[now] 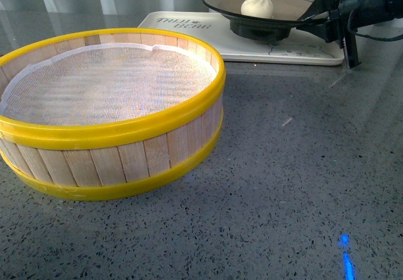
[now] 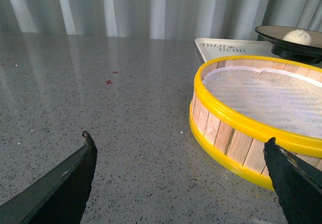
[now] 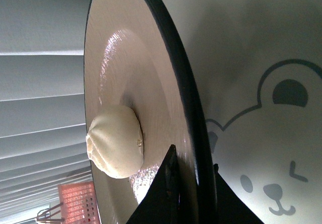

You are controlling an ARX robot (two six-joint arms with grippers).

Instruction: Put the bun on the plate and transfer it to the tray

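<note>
**At far right: plate held over tray**

The plate rim is pinched tight by the right claw; the bun is seated mid-plate. Plate-tray contact cannot be told. The left claw is spread wide, empty, near the basket.

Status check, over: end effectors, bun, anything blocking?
Right end effector shut on plate rim. Left end effector open, empty. Bun on plate, plate over tray, contact unclear. Steamer basket nearby, not blocking.

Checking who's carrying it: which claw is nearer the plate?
Right. The right claw pinches the plate rim; the left claw is past the steamer, well clear of the plate.
</note>
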